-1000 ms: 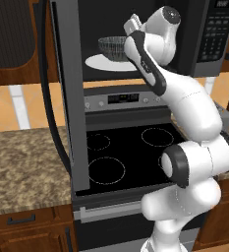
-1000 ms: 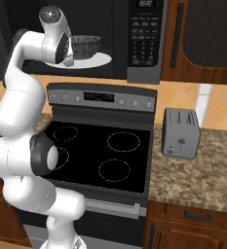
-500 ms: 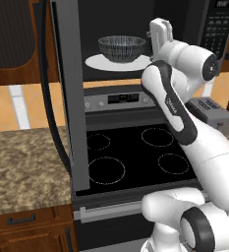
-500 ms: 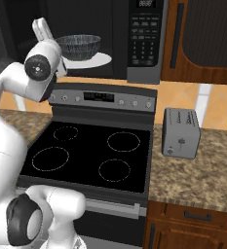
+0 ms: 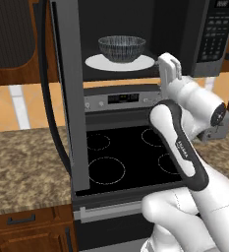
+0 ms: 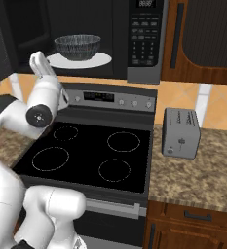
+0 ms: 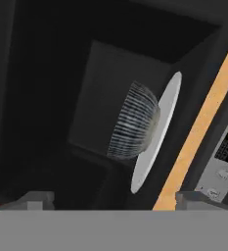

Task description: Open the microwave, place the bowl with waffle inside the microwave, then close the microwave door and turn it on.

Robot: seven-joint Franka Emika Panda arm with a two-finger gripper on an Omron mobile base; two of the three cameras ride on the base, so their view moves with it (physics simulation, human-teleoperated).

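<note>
Left base view: my gripper [image 5: 169, 66] hangs wide open and empty just outside the microwave [image 5: 150, 34], whose door [image 5: 67, 98] stands open; the bowl [image 5: 122, 47] sits on the white plate [image 5: 99, 62] inside.

Evenly and softly lit, with no visible lamp and no hard cast shadows on the stove top [image 5: 130, 157] or the counter [image 6: 198, 170]. Very dark inside the microwave [image 5: 135, 34], yet bright on the white turntable plate [image 5: 120, 62] and on the ribbed bowl [image 6: 77, 46]. No glare on the black glass. Rendered and flat in look, somewhat coarse and pixelated, softest in the hand view, with blurred rib lines on the bowl. No bending at the edges.
</note>
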